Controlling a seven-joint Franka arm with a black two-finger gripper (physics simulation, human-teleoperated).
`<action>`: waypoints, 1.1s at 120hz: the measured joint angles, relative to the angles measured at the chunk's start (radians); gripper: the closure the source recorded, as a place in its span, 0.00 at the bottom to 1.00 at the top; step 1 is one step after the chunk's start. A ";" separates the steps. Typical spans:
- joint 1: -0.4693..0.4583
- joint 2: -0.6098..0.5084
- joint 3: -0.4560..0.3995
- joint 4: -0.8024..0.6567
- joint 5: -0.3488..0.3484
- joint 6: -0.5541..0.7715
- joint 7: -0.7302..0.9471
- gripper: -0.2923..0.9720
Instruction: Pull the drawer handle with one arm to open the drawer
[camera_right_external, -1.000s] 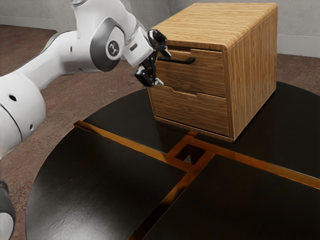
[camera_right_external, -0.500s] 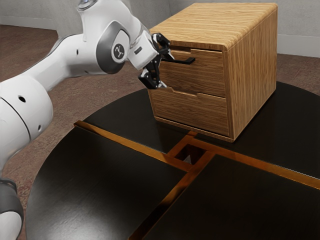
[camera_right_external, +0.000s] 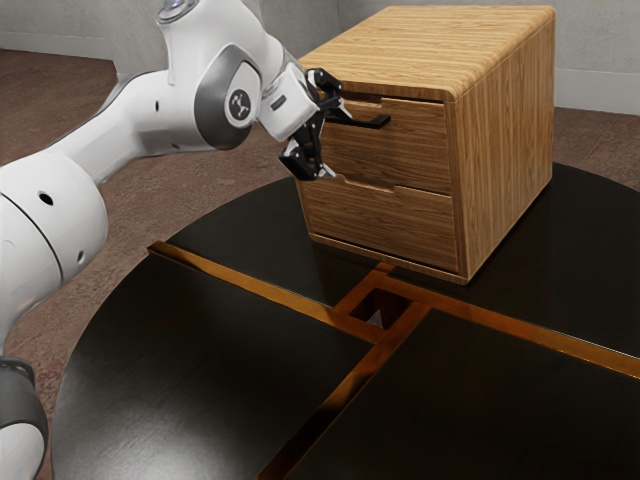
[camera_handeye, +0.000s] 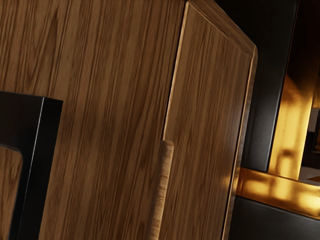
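Only one marking noted: a small round emblem on the arm's (camera_right_external: 120, 120) grey joint cover, too small to read. Gripper (camera_right_external: 325, 130) sits at the end of the black drawer handle (camera_right_external: 362, 120) nearer the exterior view's left, on the top drawer (camera_right_external: 405, 145) of the wooden cabinet (camera_right_external: 440, 60). Fingers (camera_right_external: 305, 165) spread wide, one above the bar, one below; bar end lies between them, not clamped. Contact uncertain. Drawer front looks flush, shut. Cabinet stands on the dark round table (camera_right_external: 200, 380). Wrist view: handle (camera_handeye: 30, 165) close against wood grain.
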 joint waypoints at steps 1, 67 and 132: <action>0.000 0.000 0.000 0.000 0.000 0.000 0.000 0.21; -0.003 -0.007 0.003 -0.004 -0.017 0.009 -0.008 0.33; -0.010 -0.031 0.002 0.000 -0.010 -0.002 -0.017 0.33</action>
